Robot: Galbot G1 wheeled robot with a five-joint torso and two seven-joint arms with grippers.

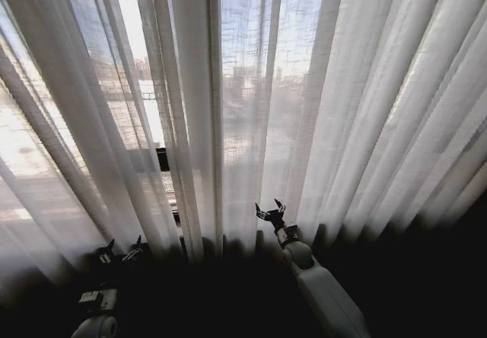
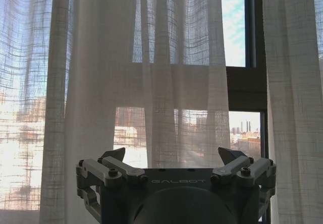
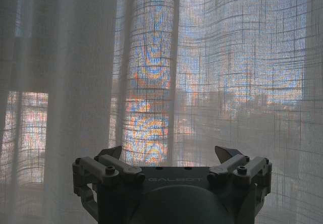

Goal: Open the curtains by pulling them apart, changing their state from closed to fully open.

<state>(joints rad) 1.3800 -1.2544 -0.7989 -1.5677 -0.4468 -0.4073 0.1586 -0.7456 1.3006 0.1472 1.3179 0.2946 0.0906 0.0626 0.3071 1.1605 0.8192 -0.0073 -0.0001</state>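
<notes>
Sheer curtains (image 1: 251, 110), window frame (image 2: 246, 85) behind.

We saw all the light come from behind the curtains (image 1: 251, 102), daylight pushing through the sheer weave and leaving everything in front of them backlit. Below the curtains' hem the head view fell to near black, so both arms read as dim shapes. The pleats fanned outward toward the edges, a wide-lens bend. In the left wrist view a gap in the curtains showed pale blue sky. In the right wrist view coloured moiré rippled across the fabric, whose threads stayed sharp.
</notes>
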